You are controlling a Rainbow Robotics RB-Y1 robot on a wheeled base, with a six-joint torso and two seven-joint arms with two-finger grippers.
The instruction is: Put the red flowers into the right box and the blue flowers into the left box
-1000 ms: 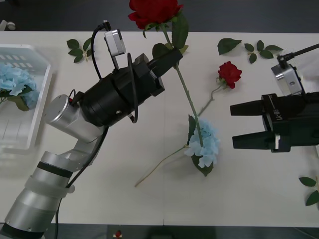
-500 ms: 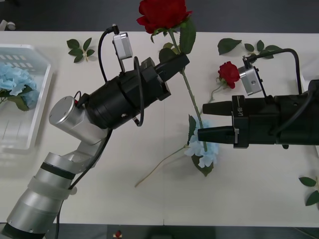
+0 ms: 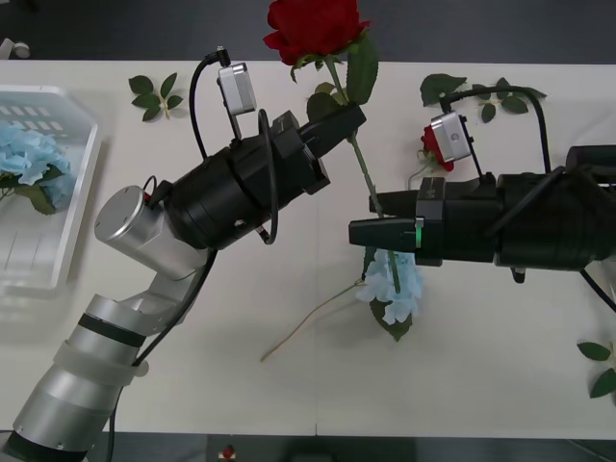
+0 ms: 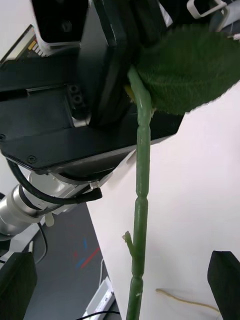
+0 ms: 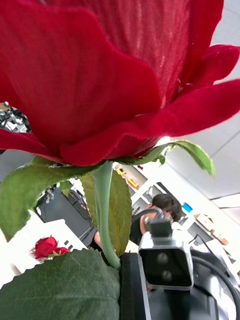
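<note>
Now my left gripper (image 3: 339, 120) is shut tight on the stem of a red rose (image 3: 310, 26), holding it up high above the table (image 3: 192, 385). My right gripper (image 3: 364, 218) has its fingers spread apart, one on each side of that stem, lower down and above a blue flower (image 3: 397, 279) lying on the table. Another red rose (image 3: 429, 144) lies behind it, and more blue flowers (image 3: 24, 154) sit in the left box (image 3: 82, 192).
</note>
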